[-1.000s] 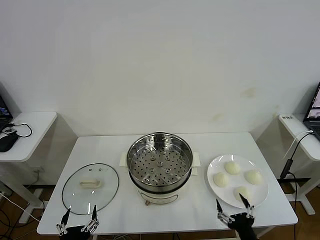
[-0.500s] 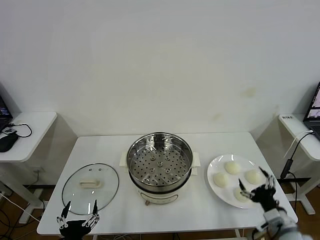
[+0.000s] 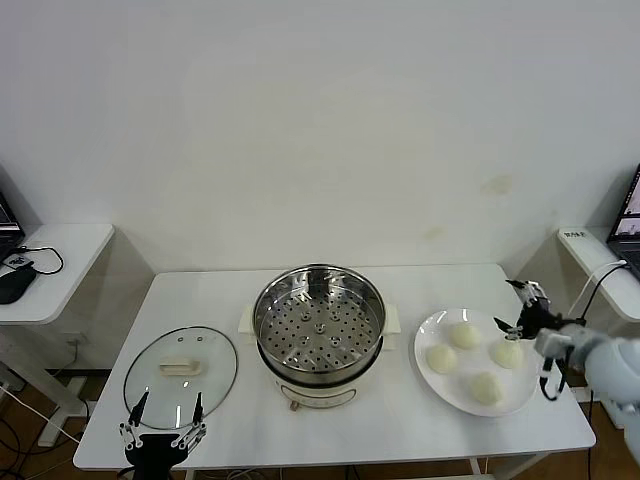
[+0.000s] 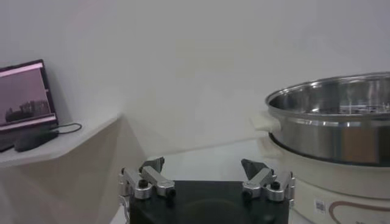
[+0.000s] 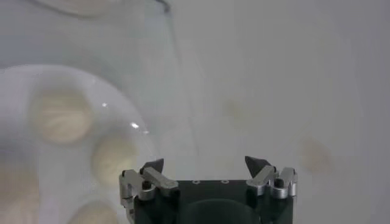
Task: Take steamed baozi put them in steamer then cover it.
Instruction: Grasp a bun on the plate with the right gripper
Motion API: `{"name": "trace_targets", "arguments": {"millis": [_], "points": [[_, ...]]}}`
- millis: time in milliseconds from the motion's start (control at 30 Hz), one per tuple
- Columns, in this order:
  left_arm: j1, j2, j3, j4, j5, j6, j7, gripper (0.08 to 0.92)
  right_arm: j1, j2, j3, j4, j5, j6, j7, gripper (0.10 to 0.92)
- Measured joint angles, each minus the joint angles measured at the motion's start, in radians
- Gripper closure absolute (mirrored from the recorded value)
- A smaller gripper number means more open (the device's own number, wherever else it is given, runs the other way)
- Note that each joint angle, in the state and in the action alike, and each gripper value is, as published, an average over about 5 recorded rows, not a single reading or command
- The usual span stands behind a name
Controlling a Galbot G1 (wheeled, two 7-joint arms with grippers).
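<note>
The steel steamer sits on its white pot base at mid-table, empty. It also shows in the left wrist view. The glass cover lies flat on the table to its left. Four baozi lie on a white plate at the right. My right gripper is open and empty, above the plate's far right edge. In the right wrist view it is beside the plate and a baozi. My left gripper is open and empty at the table's front edge, by the cover.
Side tables stand at both sides: the left one holds a mouse and a laptop. A cable hangs by the right side table. The wall is close behind the table.
My right gripper has risen from the table's front edge and moved back and right, past the plate, to its far right side. The left gripper has barely moved.
</note>
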Motion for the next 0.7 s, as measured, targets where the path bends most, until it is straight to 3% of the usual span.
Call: {"name": "trace_targets", "arguments": {"millis": [333, 700], "points": [[-0.015, -0.002, -0.014, 0.005, 0.010, 0.001, 0.009, 0.177, 0.443, -0.038, -0.453, -0.242, 0.015, 0.061, -0.258, 0.203], [-0.020, -0.010, -0.027, 0.020, 0.019, 0.002, 0.016, 0.177, 0.683, 0.053, -0.746, -0.437, 0.011, 0.078, -0.346, 0.202]]}}
